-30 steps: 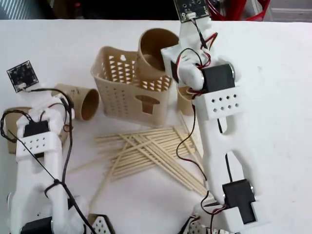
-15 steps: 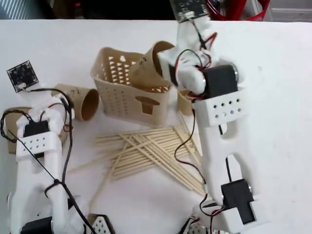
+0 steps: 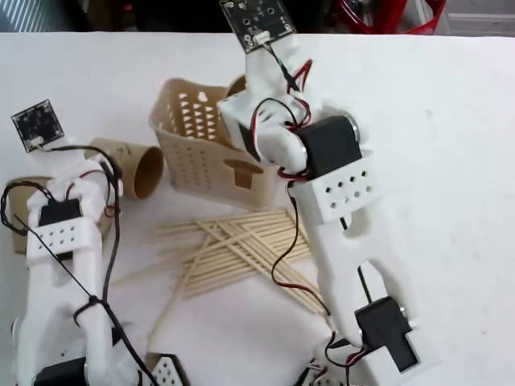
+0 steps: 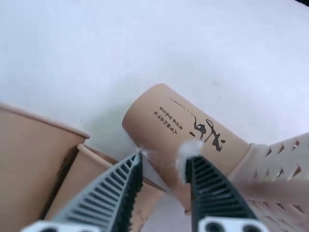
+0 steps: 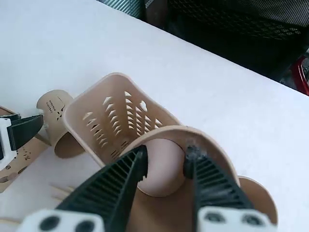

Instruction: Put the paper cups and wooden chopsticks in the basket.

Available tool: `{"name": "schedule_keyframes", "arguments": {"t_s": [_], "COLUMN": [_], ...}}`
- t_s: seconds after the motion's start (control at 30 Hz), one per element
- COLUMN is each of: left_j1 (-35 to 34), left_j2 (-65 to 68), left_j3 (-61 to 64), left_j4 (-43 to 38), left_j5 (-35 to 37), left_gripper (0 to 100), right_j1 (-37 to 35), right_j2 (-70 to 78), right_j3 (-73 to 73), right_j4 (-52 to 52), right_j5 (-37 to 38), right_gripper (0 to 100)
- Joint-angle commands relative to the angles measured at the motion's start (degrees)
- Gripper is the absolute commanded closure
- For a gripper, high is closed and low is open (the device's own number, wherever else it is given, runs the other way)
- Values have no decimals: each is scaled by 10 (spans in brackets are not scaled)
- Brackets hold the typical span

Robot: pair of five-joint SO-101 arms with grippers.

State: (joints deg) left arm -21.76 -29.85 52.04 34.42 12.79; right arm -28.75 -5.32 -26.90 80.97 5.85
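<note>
This looks like a robotics lab or maker's workbench rather than a home. Two white, printed-looking arms [image 3: 338, 185] [image 3: 60, 241] stand on a plain white table [image 3: 451, 121], their black motor blocks [image 3: 326, 145], bare circuit boards [image 3: 257, 20] and loose red and black wires [image 3: 278, 112] all left exposed. Just behind the table's far edge, the right wrist view shows dark mesh [image 5: 231, 19] like an office chair's back, and a red frame [image 3: 378, 16] stands near it.
</note>
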Motion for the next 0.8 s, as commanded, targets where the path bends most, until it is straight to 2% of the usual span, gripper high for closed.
{"name": "schedule_keyframes", "arguments": {"t_s": [0.0,0.43,0.77], "left_j1": [0,0,0], "left_j2": [-18,-17,-16], "left_j3": [-4,-4,-4], "left_j4": [-11,-11,-11], "left_j5": [-9,-11,-11], "left_gripper": [835,835,835], "right_j1": [-4,-6,-46], "right_j2": [-8,-7,53], "right_j3": [-33,-39,-1], "right_j4": [-13,-48,-92], "right_j5": [2,2,3], "right_gripper": [858,857,858]}}
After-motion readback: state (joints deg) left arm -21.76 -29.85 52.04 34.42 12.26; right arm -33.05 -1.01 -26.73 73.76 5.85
